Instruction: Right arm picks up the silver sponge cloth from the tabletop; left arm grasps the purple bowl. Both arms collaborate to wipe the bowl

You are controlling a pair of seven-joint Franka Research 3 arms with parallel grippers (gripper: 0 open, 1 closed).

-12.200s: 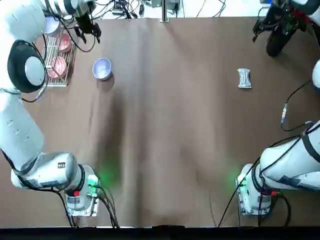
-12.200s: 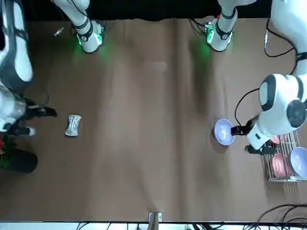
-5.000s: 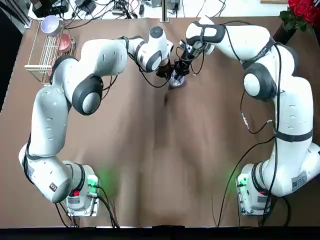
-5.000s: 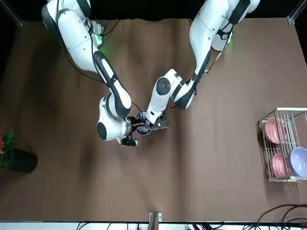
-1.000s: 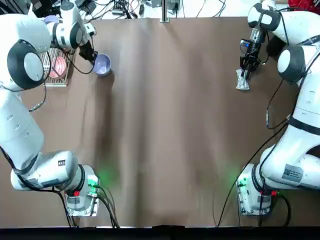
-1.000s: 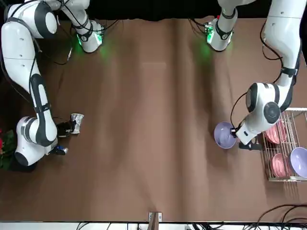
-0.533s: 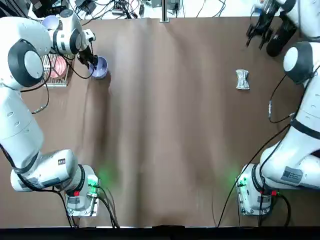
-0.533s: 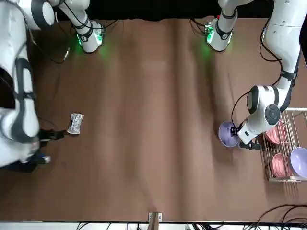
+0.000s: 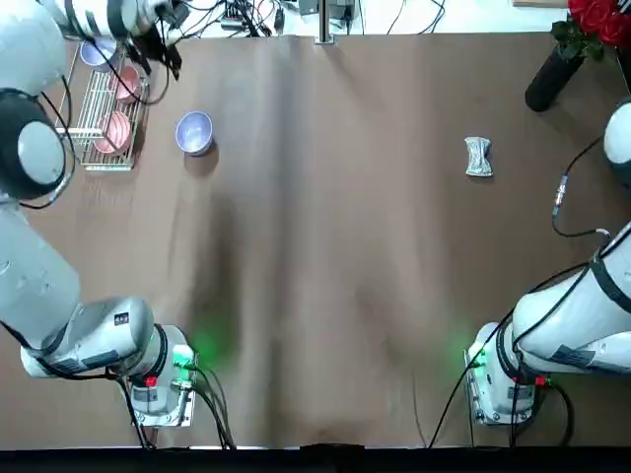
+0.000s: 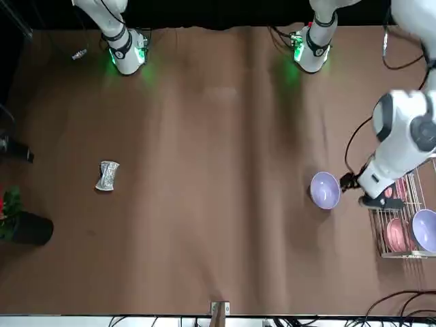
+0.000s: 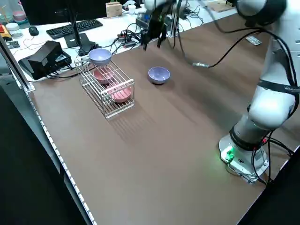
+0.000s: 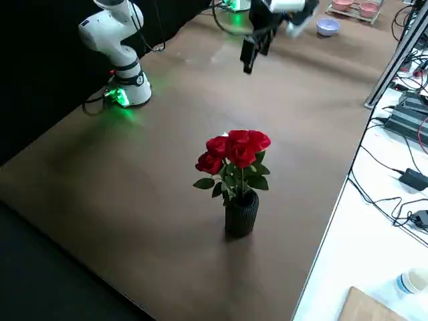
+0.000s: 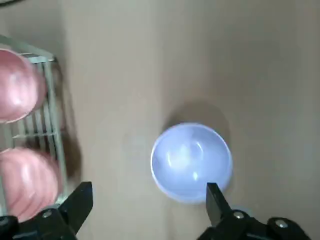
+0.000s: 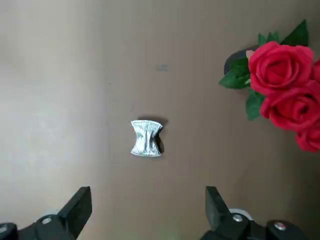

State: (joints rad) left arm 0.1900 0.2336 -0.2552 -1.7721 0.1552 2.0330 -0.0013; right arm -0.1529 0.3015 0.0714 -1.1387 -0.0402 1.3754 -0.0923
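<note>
Your left claw (image 13: 149,210) hangs over the table (image 9: 325,296) near the rack (image 9: 110,123), spread wide. Purple bowl (image 9: 194,133) upright, just right of rack. Right claw (image 14: 149,212) spread wide above table; silver cloth (image 9: 478,157) lies on table, untouched.

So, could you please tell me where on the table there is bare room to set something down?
The widest free patch runs between the purple bowl and the silver sponge cloth, reaching back between both arm bases. It's crowded around the wire rack, with the left gripper hovering near the bowl.
</note>
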